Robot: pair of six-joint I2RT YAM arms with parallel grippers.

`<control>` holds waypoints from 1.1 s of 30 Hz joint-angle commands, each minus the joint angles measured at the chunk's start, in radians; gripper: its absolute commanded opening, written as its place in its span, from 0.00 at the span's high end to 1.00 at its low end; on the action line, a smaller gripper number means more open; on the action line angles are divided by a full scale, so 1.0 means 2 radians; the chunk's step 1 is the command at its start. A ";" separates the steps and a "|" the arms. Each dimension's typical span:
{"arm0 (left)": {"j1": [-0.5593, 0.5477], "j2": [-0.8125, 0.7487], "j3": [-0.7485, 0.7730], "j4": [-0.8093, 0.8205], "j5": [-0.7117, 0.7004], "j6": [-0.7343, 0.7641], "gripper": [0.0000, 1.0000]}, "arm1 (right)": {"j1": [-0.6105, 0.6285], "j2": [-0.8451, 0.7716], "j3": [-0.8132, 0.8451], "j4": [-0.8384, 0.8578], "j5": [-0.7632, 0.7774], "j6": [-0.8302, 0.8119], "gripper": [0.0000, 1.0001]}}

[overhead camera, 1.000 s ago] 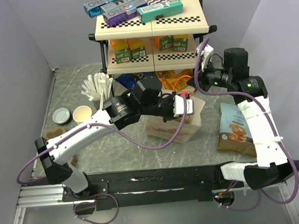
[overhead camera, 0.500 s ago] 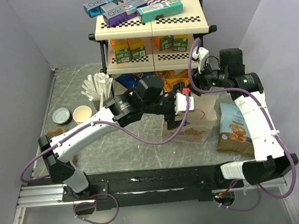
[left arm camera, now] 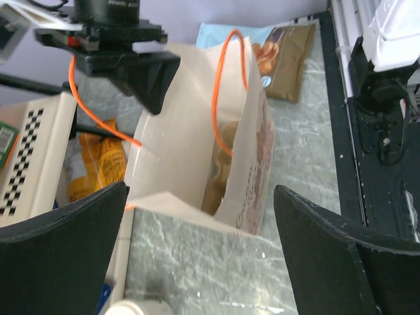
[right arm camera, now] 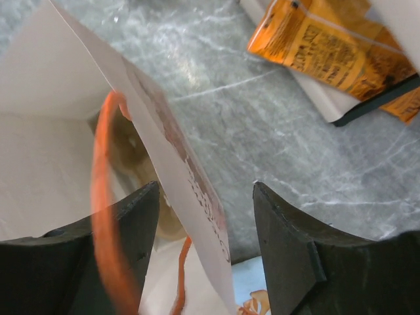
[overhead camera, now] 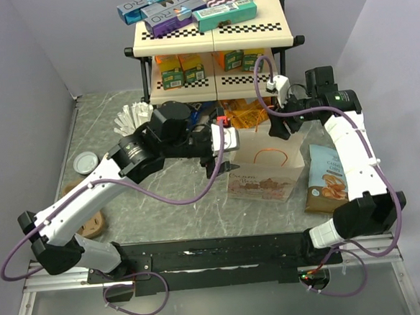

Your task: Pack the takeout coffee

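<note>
The left gripper point(left arm camera: 200, 197) is seen released. Its fingers point(left arm camera: 65, 249) are spread wide at the lower corners of the left wrist view, with nothing caught between them. The open mouth of a paper bag point(overhead camera: 265, 175) is framed beyond them.

The right gripper point(right arm camera: 205, 190) is likewise parted. One wall of the bag is seen running down between its fingers, with an orange handle point(right arm camera: 100, 197) just to the left of that wall, and no pinch on either is shown.

In the overhead view both grippers are found near the centre of the frame, the left at the bag's upper left and the right at its upper right. The bag is stood upright on the table point(overhead camera: 163, 204), and tan rounded contents are dimly seen inside it. A snack bag point(overhead camera: 328, 178) is laid just to its right. A round lid point(overhead camera: 86, 163) is seen at the left of the frame.

The takeout coffee cannot be made out in any view, so its place cannot be told.
</note>
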State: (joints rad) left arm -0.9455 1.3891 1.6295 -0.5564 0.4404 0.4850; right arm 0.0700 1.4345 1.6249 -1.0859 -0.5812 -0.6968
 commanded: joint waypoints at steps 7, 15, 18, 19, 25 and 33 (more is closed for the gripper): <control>0.019 -0.050 -0.025 -0.014 -0.070 -0.009 0.00 | -0.006 0.016 0.036 -0.087 -0.042 -0.080 0.80; 0.065 -0.080 -0.058 0.014 -0.107 0.002 0.01 | 0.016 -0.134 -0.067 0.069 0.002 -0.049 1.00; 0.069 -0.084 -0.067 0.017 -0.105 -0.002 0.01 | 0.058 -0.195 -0.139 0.112 0.037 -0.063 1.00; 0.070 -0.084 -0.068 0.017 -0.103 -0.003 0.01 | 0.070 -0.209 -0.158 0.119 0.047 -0.068 1.00; 0.070 -0.083 -0.072 0.020 -0.099 -0.014 0.01 | 0.157 -0.288 -0.249 0.169 0.113 -0.088 1.00; 0.071 -0.085 -0.076 0.019 -0.099 -0.019 0.01 | 0.181 -0.291 -0.237 0.156 0.126 -0.079 1.00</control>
State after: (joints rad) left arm -0.8082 1.2442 1.4746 -0.5495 0.2516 0.4740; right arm 0.4225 0.8646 1.1187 -0.8120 -0.3649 -0.8543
